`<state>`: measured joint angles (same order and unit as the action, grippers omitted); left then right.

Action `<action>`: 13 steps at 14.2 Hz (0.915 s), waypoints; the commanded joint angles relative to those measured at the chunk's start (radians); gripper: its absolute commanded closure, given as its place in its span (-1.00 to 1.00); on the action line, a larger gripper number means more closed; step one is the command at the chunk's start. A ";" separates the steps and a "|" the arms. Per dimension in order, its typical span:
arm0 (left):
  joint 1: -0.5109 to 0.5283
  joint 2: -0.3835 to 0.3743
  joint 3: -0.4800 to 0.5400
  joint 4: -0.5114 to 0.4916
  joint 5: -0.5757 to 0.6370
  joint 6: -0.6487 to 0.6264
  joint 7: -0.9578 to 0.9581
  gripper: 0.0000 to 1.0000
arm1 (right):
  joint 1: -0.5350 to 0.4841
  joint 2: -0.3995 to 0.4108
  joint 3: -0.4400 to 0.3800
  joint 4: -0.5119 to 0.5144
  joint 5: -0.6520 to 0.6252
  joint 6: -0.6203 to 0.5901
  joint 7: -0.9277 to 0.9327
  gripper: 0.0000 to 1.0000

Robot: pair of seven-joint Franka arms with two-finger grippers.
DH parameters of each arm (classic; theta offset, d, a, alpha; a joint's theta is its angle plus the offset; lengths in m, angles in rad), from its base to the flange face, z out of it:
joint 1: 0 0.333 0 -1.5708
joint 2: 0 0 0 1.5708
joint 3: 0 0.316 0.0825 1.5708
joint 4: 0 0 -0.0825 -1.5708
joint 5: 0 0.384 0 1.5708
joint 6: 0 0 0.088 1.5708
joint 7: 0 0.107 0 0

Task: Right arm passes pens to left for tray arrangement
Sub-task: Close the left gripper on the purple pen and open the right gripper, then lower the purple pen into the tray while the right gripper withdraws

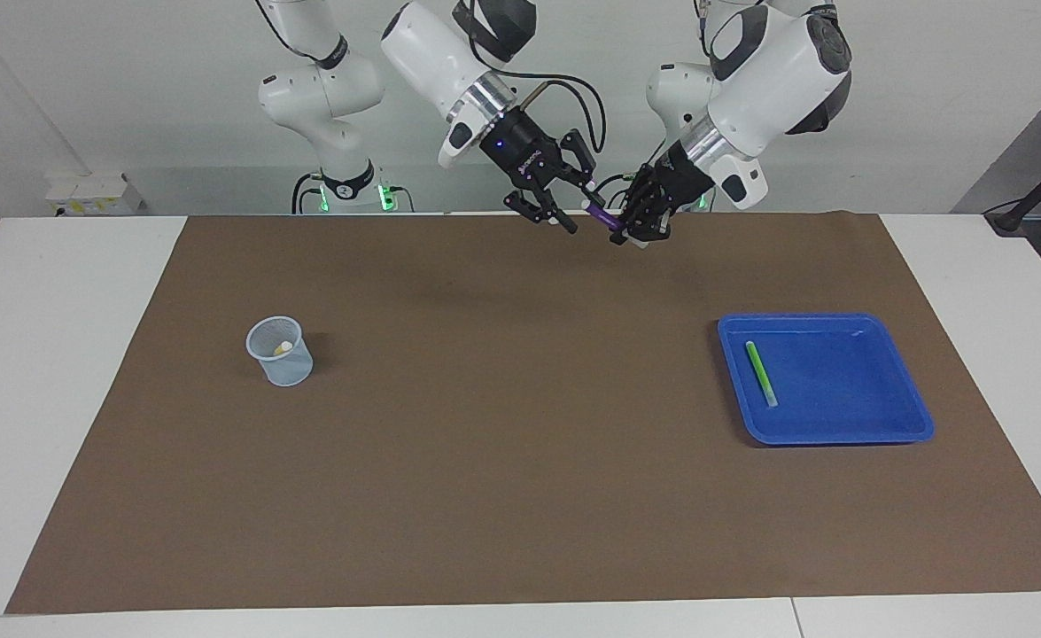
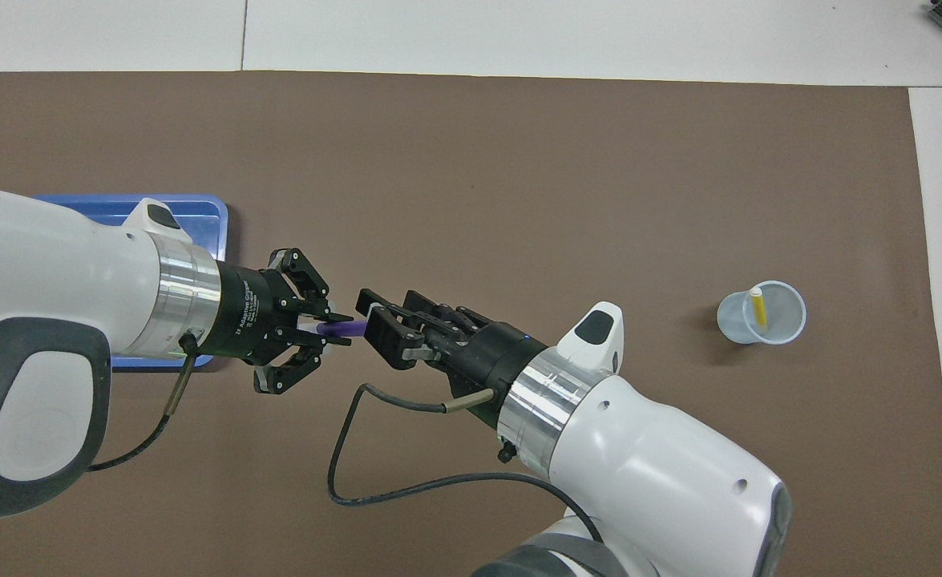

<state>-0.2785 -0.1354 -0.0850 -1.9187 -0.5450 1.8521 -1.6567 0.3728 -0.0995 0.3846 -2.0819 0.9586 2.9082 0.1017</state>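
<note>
Purple pen point(image 2: 341, 328), slim and cylindrical, is sitting clamped in the left gripper point(image 2: 328, 328); the right gripper point(image 2: 374, 320) is standing parted beside it.

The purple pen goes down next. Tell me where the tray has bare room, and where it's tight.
The tray is bare from the green pen to the rim toward the left arm's end. The mat between tray and cup is bare too. Crowded: over the mat's middle, where left gripper and right gripper meet at the purple pen.
</note>
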 commanded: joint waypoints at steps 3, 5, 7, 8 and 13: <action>0.071 -0.035 0.002 -0.033 0.002 -0.019 0.197 1.00 | -0.089 -0.025 -0.004 -0.006 0.005 -0.212 -0.127 -1.00; 0.139 -0.038 0.002 -0.033 0.002 -0.071 0.421 1.00 | -0.203 -0.045 -0.006 -0.006 -0.077 -0.428 -0.233 -1.00; 0.227 -0.049 0.002 -0.036 0.031 -0.134 0.694 1.00 | -0.299 -0.051 -0.004 0.006 -0.302 -0.608 -0.257 -1.00; 0.261 -0.050 0.002 -0.037 0.071 -0.157 0.829 1.00 | -0.328 -0.052 -0.004 0.019 -0.424 -0.689 -0.257 -1.00; 0.369 -0.055 0.002 -0.062 0.281 -0.172 1.393 1.00 | -0.393 -0.081 -0.006 0.017 -0.800 -0.886 -0.260 -1.00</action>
<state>0.0527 -0.1592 -0.0722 -1.9400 -0.3296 1.6806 -0.4493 0.0150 -0.1541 0.3662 -2.0573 0.2593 2.0660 -0.1440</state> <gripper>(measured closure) 0.815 0.000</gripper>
